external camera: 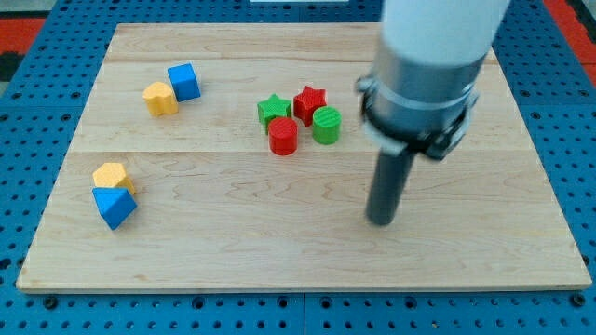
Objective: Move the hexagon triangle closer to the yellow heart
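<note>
Yellow hexagon (111,176) touches blue triangle (115,206) at its 6 o'clock; my tip (380,221), no jaws, well apart at 3 o'clock.

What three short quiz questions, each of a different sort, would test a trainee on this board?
1. True or false: my tip touches the red cylinder.
2. Which block sits beside the yellow heart? A blue cube; B green star; C red star.
3. Fill in: the yellow hexagon touches the blue ____ at the view's bottom left.

Key: 1 false, the tip stands apart, toward the view's right; 2 A; 3 triangle.
</note>
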`<action>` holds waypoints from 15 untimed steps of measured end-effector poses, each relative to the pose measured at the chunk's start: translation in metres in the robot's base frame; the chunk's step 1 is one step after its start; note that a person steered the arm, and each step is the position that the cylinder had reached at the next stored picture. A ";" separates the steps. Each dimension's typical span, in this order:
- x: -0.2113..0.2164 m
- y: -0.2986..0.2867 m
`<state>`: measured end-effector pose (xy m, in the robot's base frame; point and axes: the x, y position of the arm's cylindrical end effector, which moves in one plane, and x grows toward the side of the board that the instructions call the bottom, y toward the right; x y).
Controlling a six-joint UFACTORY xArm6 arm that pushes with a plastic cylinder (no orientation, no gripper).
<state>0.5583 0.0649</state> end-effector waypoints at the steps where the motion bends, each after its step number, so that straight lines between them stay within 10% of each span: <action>1: 0.053 -0.087; 4: 0.002 -0.247; 15: 0.006 -0.272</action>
<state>0.5638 -0.2071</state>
